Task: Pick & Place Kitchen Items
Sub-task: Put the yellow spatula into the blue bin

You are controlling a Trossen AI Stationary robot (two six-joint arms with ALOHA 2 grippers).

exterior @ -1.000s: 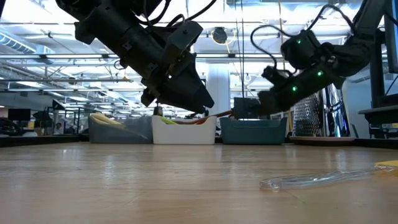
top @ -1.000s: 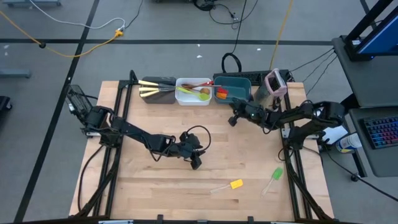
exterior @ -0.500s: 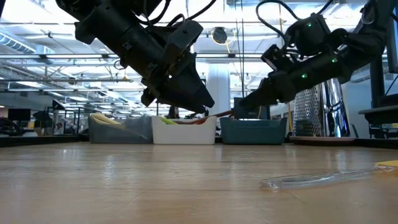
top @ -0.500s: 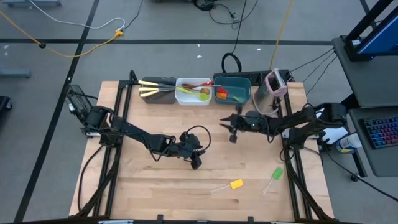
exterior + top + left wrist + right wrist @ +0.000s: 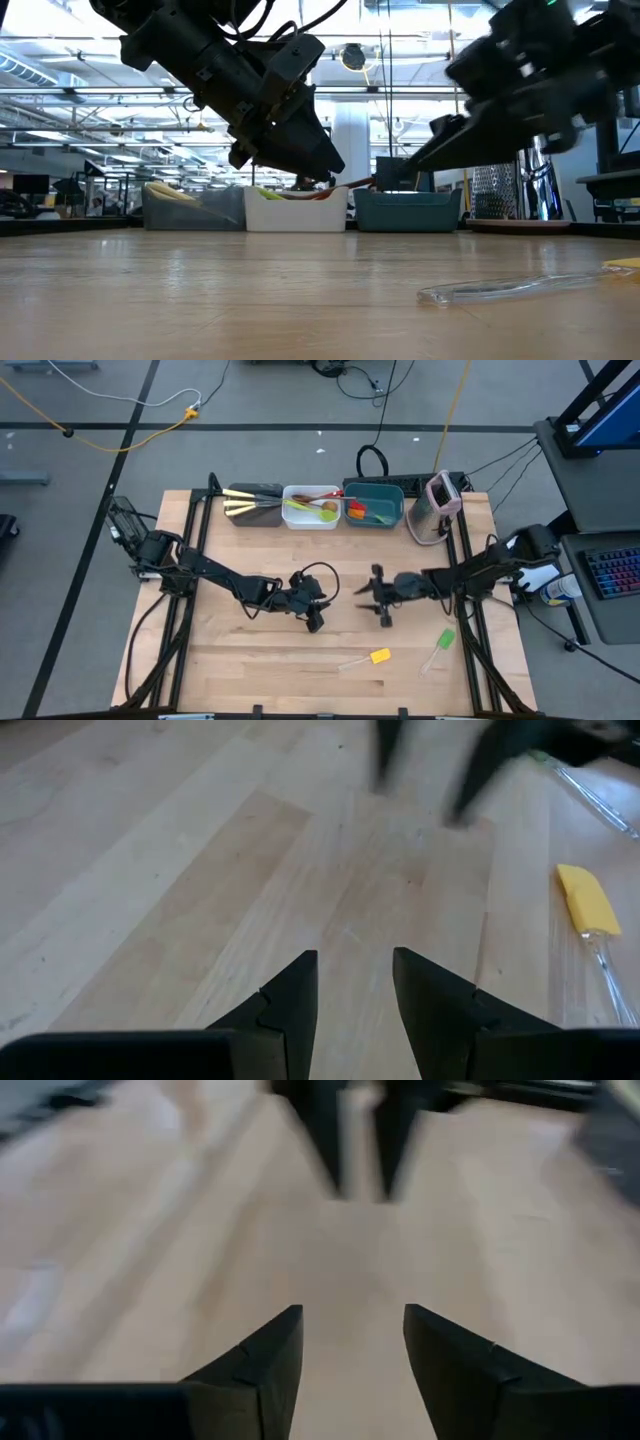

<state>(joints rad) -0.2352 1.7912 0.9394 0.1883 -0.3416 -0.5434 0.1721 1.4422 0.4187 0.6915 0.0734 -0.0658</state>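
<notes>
At the counter's [image 5: 230, 670] middle both grippers hang empty, fingers apart: the left gripper [image 5: 314, 622] waiting, the right gripper [image 5: 378, 598] seemingly heading for the yellow spatula [image 5: 379, 656] and green spatula [image 5: 444, 639] lying toward the front right corner. Pale wood planks; an open workshop lies behind.

Dark grey tub [image 5: 252, 503], white tub [image 5: 297, 518], teal tub [image 5: 388, 500] in row; pink-grey appliance [image 5: 440, 495] beside.

Left gripper [image 5: 316, 622] hovers near the table centre, fingers parted, empty; right gripper [image 5: 375, 600] reaches in from the right edge, fingers spread, empty
</notes>
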